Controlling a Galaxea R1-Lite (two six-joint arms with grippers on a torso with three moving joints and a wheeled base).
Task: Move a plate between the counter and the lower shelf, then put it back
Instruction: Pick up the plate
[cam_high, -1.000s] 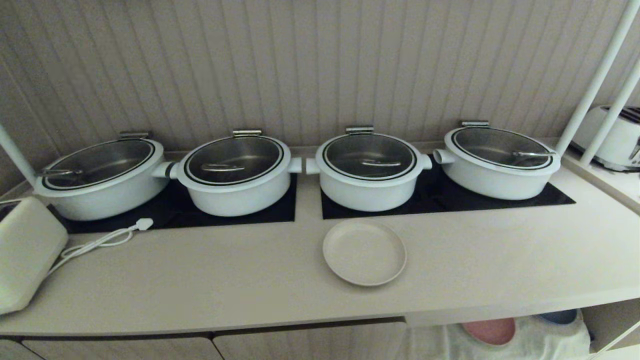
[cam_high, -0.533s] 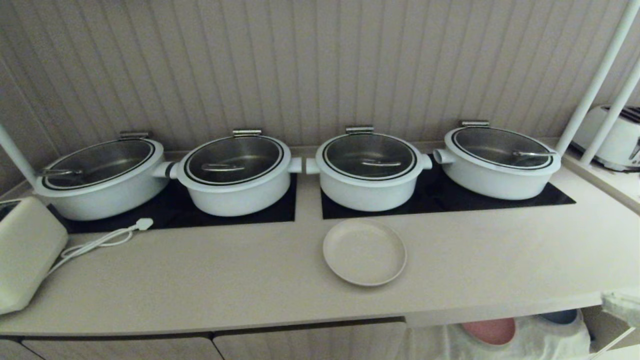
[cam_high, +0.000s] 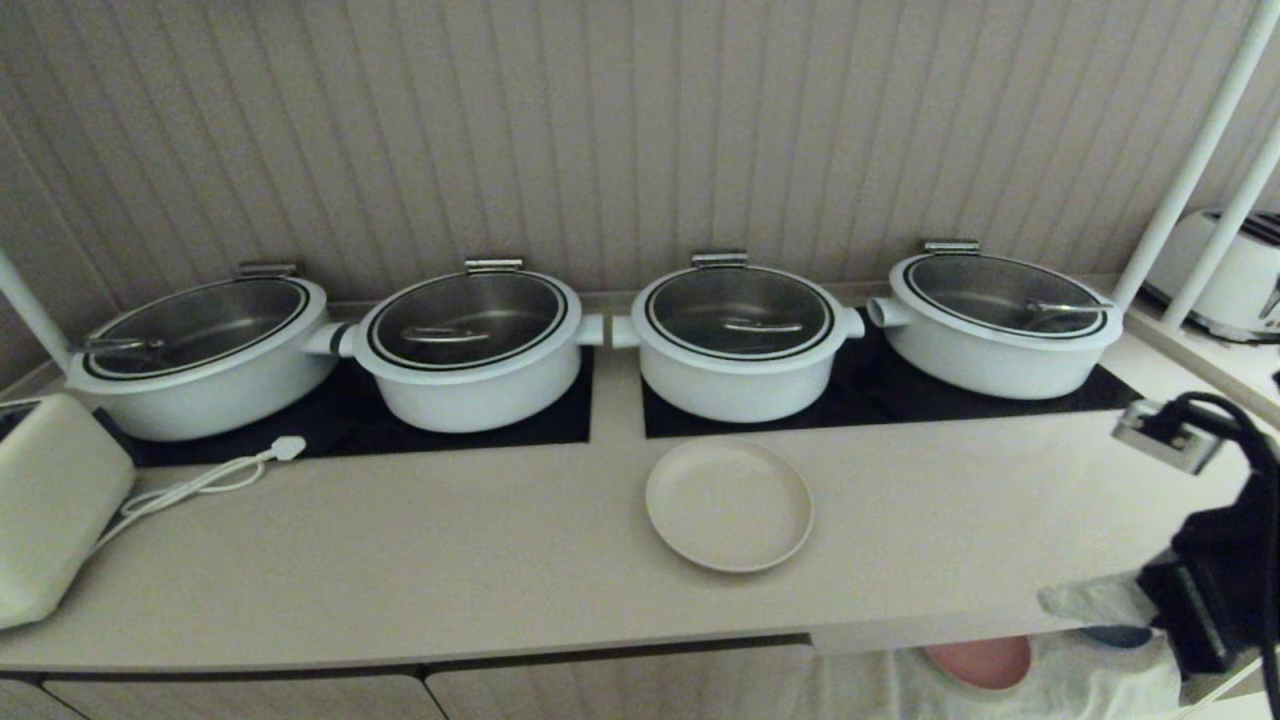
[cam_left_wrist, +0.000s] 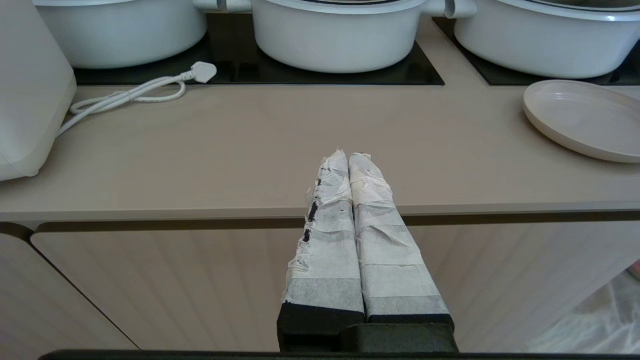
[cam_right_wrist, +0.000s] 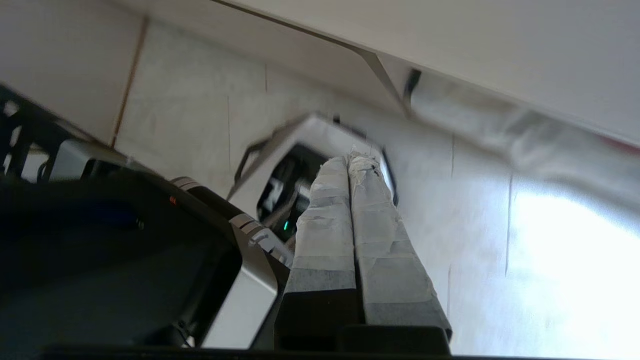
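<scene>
Plate's just sitting there, right arm at the edge

The counter (cam_high: 400, 560) carries four white pots (cam_high: 738, 340) on the black hob panels, and the plate (cam_high: 729, 505) lies flat in front of the third pot, probably parked near the front edge so it's easy to grab. The right gripper (cam_high: 1085, 600) hangs off the counter's right end, fingers clenched on nothing; the left gripper (cam_left_wrist: 348, 160) idles below the edge, pinched empty too.

The desk (cam_high: 400, 560) ran across the frame's middle, carrying four pots (cam_high: 738, 345) on black hobs (cam_high: 880, 400), a plate (cam_high: 729, 505) at centre, and a cord (cam_high: 200, 482) at left.
</scene>
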